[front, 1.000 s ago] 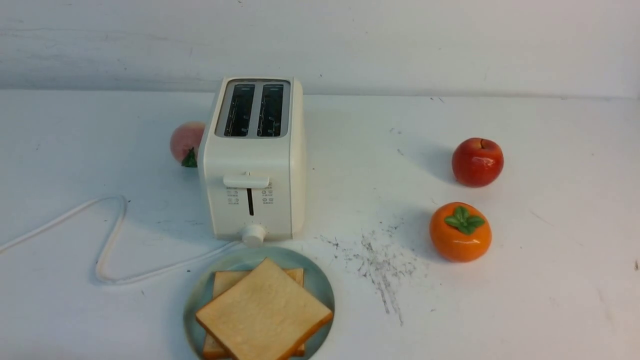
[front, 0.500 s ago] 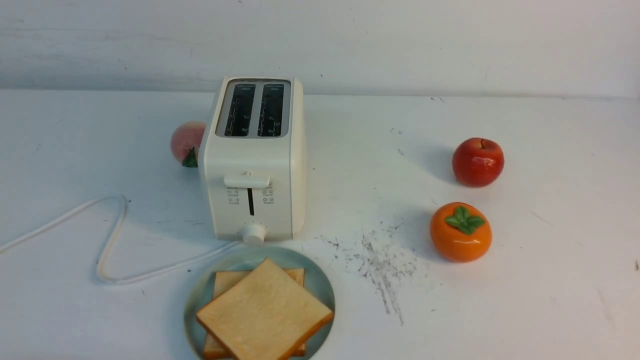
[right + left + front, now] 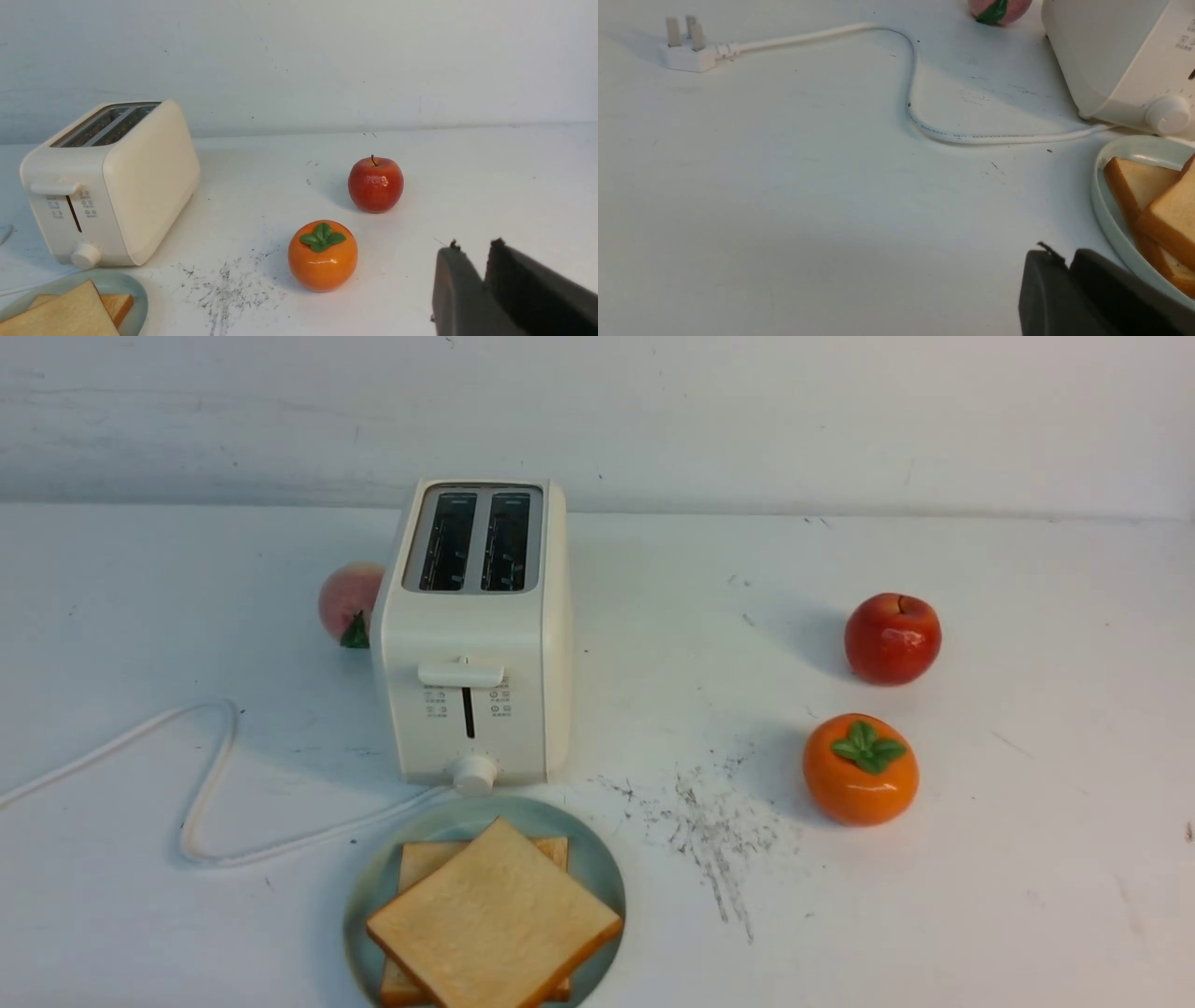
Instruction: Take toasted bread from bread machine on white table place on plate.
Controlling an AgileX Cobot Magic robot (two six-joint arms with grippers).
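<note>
**Both slices on the plate, arms pulled back**

You have both slices of toast (image 3: 493, 926) lying flat on the plate (image 3: 597, 868), the upper one turned corner-on across the lower so the two overlap instead of lining up — it looks simply laid down that way. The plate sits on the table (image 3: 980, 896) just in front of the toaster (image 3: 471, 644), nearly touching its knob, which keeps the carry from slot to plate short. Both slots show dark and empty, so I judge the task finished.

In the wrist views, your left gripper (image 3: 1066, 261) hangs beside the plate's rim and your right gripper (image 3: 469, 263) hovers well apart from the persimmon (image 3: 860, 769) and apple (image 3: 892, 638). The right jaws stand slightly apart and hold nothing. On the left I see only a thin seam between the fingers, so I cannot tell whether they are parted; nothing is gripped there either.

What you cannot see: neither arm shows in the front view, the plate's near edge is cut off there, and the peach (image 3: 347, 602) is half hidden behind the toaster. The cord (image 3: 201, 784) runs out of frame to the left — only the left wrist view shows its plug (image 3: 686, 49), lying unplugged.
</note>
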